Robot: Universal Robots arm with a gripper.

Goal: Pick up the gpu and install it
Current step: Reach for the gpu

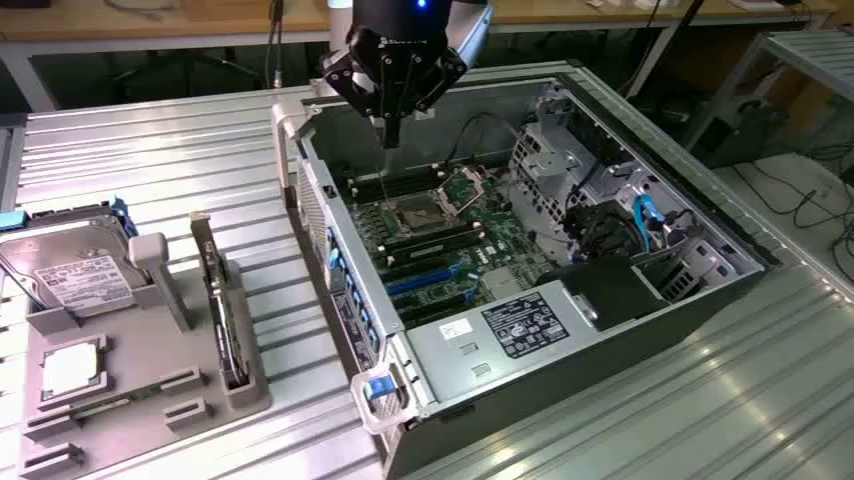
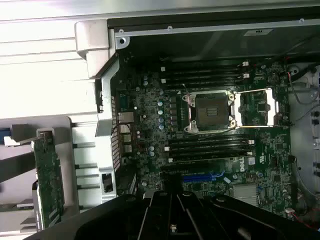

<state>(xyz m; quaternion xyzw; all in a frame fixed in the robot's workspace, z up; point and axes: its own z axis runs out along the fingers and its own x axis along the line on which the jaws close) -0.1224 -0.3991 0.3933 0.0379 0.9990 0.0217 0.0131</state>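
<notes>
Nothing is installed yet; the gpu stands on edge in a grey holder on the tabletop, beside the open computer case; the jaws hang pressed together, empty, above the motherboard.

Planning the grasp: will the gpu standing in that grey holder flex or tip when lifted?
Probably stiff and light: the gpu is a thin flat board. Standing on edge in the grey holder, it could tip if nudged sideways.
</notes>
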